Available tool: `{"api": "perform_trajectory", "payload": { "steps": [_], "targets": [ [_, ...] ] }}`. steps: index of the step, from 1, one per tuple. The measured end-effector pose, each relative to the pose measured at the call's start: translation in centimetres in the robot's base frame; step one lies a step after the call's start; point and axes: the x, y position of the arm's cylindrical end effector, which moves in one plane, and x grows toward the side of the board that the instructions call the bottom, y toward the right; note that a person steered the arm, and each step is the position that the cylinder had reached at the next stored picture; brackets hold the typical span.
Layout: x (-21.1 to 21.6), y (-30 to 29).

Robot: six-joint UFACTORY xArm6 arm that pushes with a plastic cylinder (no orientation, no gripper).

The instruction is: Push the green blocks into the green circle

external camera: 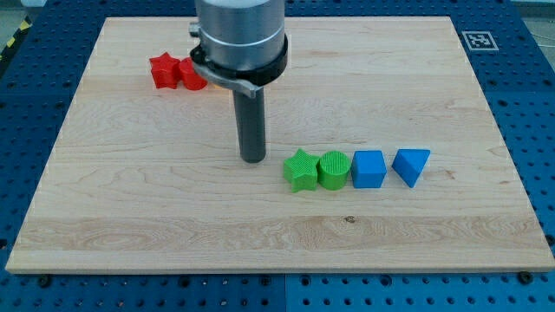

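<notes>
Just right of my tip [252,159], the green star [300,170] lies on the pale wood board [130,199], ridged along its sides, its points blunt. The green cylinder [332,169] touches the star's right side, round and ribbed with fine vertical grooves. Further right of the star sit a blue cube [369,169] and then a blue wedge [411,165], matte plastic. Well up and left of the star, a red star [161,71] touches a second red block [191,74], partly hidden by the arm. My tip is a plain dark rod without jaws, near the star but apart from it.
</notes>
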Motion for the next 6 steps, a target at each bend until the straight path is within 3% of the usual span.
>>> {"api": "perform_trajectory", "payload": {
  "steps": [2, 6],
  "targets": [
    [4.8, 1.4],
    [4.9, 14.6]
  ]
}}
